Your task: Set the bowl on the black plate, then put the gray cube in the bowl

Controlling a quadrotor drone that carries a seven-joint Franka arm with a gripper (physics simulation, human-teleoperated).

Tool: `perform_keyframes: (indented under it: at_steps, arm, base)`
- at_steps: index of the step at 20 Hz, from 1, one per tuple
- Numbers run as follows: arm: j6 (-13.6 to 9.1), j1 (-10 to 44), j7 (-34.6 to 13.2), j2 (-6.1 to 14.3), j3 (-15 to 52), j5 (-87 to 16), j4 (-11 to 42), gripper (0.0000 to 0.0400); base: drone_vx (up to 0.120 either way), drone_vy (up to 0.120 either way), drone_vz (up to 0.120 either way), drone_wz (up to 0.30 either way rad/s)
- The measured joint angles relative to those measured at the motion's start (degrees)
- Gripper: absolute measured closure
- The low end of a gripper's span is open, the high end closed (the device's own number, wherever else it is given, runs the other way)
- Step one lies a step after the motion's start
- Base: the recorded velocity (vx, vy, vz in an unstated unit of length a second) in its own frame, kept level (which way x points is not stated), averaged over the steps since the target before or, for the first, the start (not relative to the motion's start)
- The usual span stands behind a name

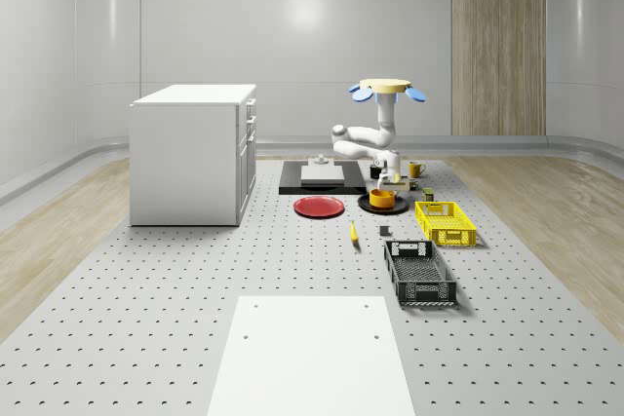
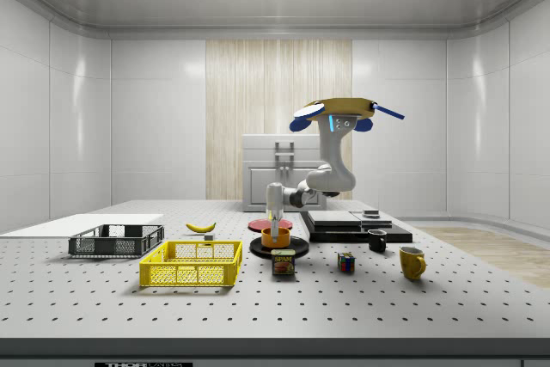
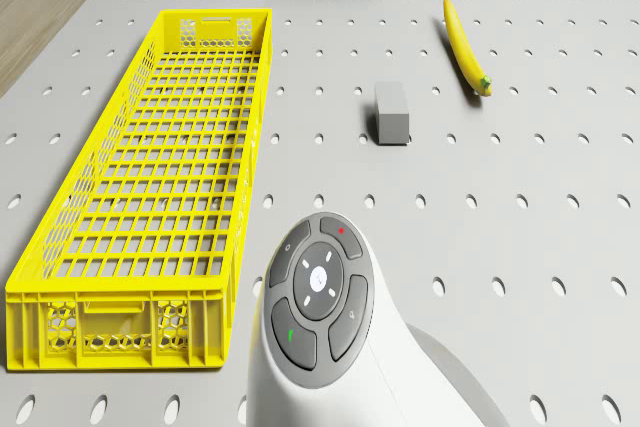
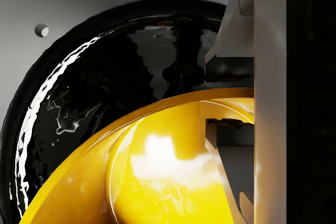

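Observation:
The orange bowl [image 1: 381, 199] [image 2: 277, 237] [image 4: 157, 182] is over the middle of the black plate [image 1: 367, 207] [image 2: 258, 248] [image 4: 94, 93]; whether it touches the plate I cannot tell. My gripper [image 1: 391, 180] [image 4: 231, 95] points straight down, shut on the bowl's rim, with one finger inside the bowl and one outside. The drone [image 1: 392, 90] [image 2: 337, 113] hovers high above the table, just behind the plate. The gray cube [image 1: 383, 231] [image 3: 392, 113] lies on the table in front of the plate, beside the banana [image 1: 353, 233] [image 3: 466, 47].
A yellow crate [image 1: 446, 222] [image 3: 150, 197] and a black crate [image 1: 419, 272] stand at the whole-scene view's right. A red plate [image 1: 319, 207] lies left of the black one. Behind are a black slab [image 1: 317, 178], mugs and a white cabinet [image 1: 193, 153]. A can [image 2: 284, 262] stands close.

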State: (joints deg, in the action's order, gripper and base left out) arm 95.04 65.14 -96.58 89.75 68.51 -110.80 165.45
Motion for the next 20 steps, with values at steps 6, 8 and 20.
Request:
perform_keyframes:
  at_steps: [6,8,20]
  arm:
    - [-0.41,-0.36,0.16,-0.37,-0.09,-0.19,0.19,0.0094]
    - [-0.63,-0.5,0.21,-0.5,0.15,0.01,0.31,0.0057]
    - [-1.4,-0.89,0.42,-1.14,0.46,0.14,0.52,0.0003]
  base:
    - [0.0,0.0,0.047,0.0]
    - [0.0,0.0,0.12,0.0]
    - [0.043,-0.1,0.03,0.0]
